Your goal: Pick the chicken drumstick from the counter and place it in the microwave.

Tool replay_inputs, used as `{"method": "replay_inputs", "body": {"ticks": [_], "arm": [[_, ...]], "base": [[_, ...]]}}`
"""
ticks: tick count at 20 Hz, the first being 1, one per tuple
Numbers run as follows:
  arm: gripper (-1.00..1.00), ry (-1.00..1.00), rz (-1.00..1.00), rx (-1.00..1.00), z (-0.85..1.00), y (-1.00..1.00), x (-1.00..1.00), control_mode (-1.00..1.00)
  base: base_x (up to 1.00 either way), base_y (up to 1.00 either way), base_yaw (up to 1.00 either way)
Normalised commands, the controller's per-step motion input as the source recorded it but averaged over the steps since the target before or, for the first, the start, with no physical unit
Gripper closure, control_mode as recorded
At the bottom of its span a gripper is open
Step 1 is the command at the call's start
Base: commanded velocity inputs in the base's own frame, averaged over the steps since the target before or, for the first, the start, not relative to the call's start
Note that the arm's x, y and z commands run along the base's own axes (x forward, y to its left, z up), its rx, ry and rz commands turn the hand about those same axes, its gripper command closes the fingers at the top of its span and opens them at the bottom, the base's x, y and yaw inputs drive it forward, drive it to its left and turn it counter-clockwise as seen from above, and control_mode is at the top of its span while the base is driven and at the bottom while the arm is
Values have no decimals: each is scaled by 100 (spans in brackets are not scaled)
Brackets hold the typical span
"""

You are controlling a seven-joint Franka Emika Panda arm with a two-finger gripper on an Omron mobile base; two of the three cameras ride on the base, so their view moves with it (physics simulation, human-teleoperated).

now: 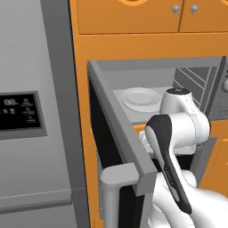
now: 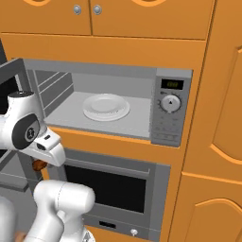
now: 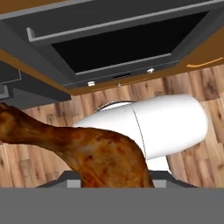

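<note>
The chicken drumstick (image 3: 94, 151), glossy reddish-brown, looms large in the hand view with its thin end pointing left, and it sits between the fingertips. In the right base view a small brown piece of the drumstick (image 2: 38, 165) sticks out under my gripper (image 2: 42, 159), which is shut on it. The gripper hangs below the microwave (image 2: 94, 78) floor level, under the left part of the opening, right of the swung-out grey door (image 1: 120, 129). The round white plate (image 2: 106, 107) lies bare inside the open cavity. The counter is out of view.
A dark-windowed oven (image 2: 113, 186) sits directly below the microwave. The microwave's control panel (image 2: 171, 111) is to the right of the cavity. A grey fridge (image 1: 26, 116) with a display stands to the left. Orange cabinets (image 2: 142, 16) are above and to the right.
</note>
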Motion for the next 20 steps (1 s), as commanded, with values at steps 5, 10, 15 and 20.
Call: {"method": "replay_inputs", "body": {"ticks": [5, 10, 15, 20], "arm": [[100, -10, 25, 4, 12, -61, 44, -100], [100, -29, 41, 0, 9, -10, 75, -100], [100, -35, 33, -4, 36, 4, 48, -100], [100, -39, 20, -1, 12, 0, 30, -100]], "base": [[0, 0, 0], [0, 0, 0], [0, 0, 0], [0, 0, 0]]}}
